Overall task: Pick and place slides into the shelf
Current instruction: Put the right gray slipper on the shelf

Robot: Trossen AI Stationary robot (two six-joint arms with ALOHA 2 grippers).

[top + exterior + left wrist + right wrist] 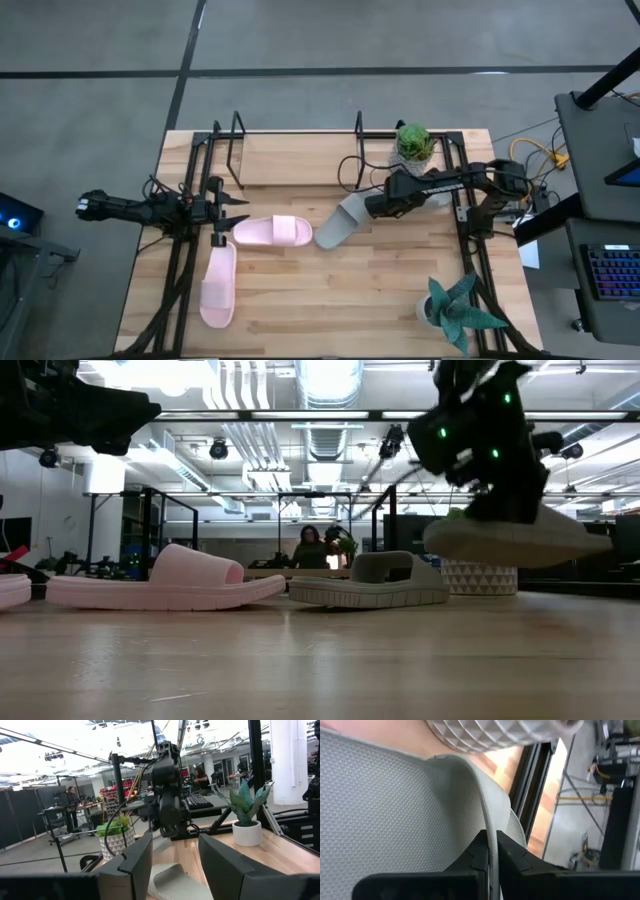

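Note:
A grey slide hangs above the table at the right, with my right gripper shut on it; in the high view the arm hides most of it. A second grey slide rests sole-down on the table. Beside it lie two pink slides. The black wire shelf stands at the far edge, with no slide showing in it. My left gripper waits open at the left rail, touching nothing. My right gripper pinches a thin curved wall of the grey slide, apparently its strap, between its two fingers. The fingers slant down on it from above. The slide is lifted clear of the table, its sole roughly level below the gripper.
A green plant in a white patterned pot stands just behind the right gripper, by the shelf's right end. A spiky plant in a pot sits at the near right. Black rails run along both sides. A person shows far behind the table.

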